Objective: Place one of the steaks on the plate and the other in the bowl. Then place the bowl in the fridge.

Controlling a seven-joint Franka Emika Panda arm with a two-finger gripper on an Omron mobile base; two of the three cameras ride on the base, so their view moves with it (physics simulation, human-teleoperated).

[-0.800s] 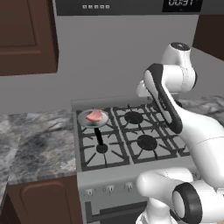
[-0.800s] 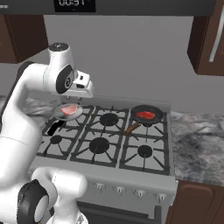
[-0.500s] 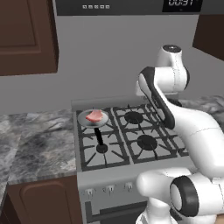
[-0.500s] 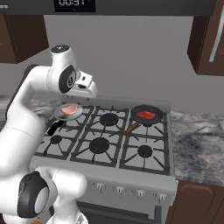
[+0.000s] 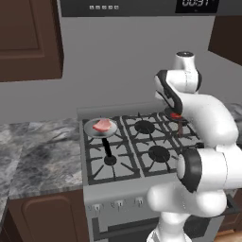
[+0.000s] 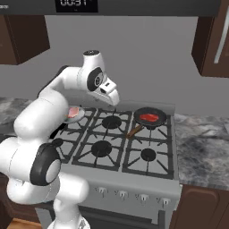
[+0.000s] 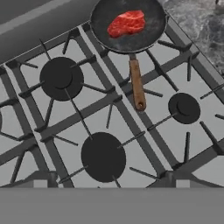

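Stove (image 6: 120, 147) taken as landmark: grey gas range, six burners under black grates, set between marble benches (image 5: 33, 151).

Back right burner of the stove: dark pan (image 6: 150, 117), brown wooden handle (image 7: 137, 84) angled toward the stove's middle. A deep red steak (image 7: 127, 23) lies flat in it, near the pan's centre.

Back left burner of the stove: grey pan (image 5: 100, 128) with black handle (image 5: 107, 148) pointing to the stove's front. The second steak (image 5: 102, 125), paler pink, lies in this pan.

Arm stands in front of the stove, its upper links raised above the back row of burners. Hand (image 6: 112, 96) hangs above the stove's back middle burner, apart from both pans, holding nothing. Fingertips too small to read in the base views; by the look of it the jaws stand wide.

Microwave (image 6: 76, 5) display above the stove.
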